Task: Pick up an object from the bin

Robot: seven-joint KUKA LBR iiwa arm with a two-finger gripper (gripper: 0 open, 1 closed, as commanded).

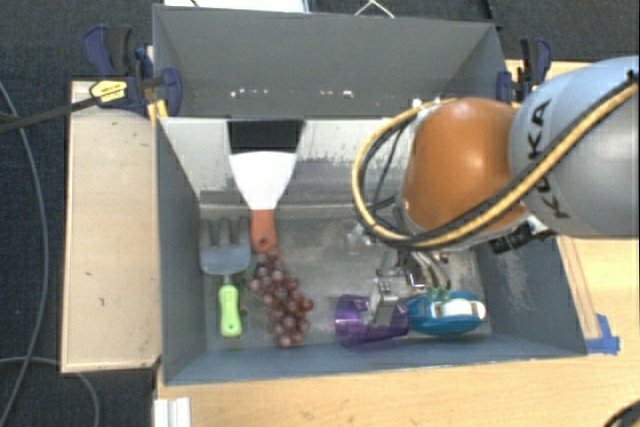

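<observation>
**Gripper low over the purple cup at the bin's near wall**

Closest to me, along the near wall of the bin [330, 55] and right of centre, lay a translucent purple cup [355, 320] on its side. Just beside it on the right sat a teal-and-white thing [450, 312], its white part facing up; I could not make out what kind of thing it was.

The gripper [388, 300] was down low at the cup's right end, in the space where the cup and the teal-and-white thing met. I could not tell whether it was wide or narrow, nor whether it touched either one, so I could not say it held anything.

Left of the cup, near the middle of the floor, a bunch of dark red grapes [280, 293] ran in a line away from the near wall. Further left lay a small garden fork [229, 307] with a green handle and a grey-blue head, the head pointing toward the far side.

Beyond the grapes, a spatula [263, 183] with a white blade and an orange handle leaned up the far slope, its handle end just beside the top of the grapes.

Above all this on the right hung the orange cover [455, 170] of the wrist, looped by a yellow-and-black cable [375, 150], with the grey arm [590, 155] running off to the right.
</observation>
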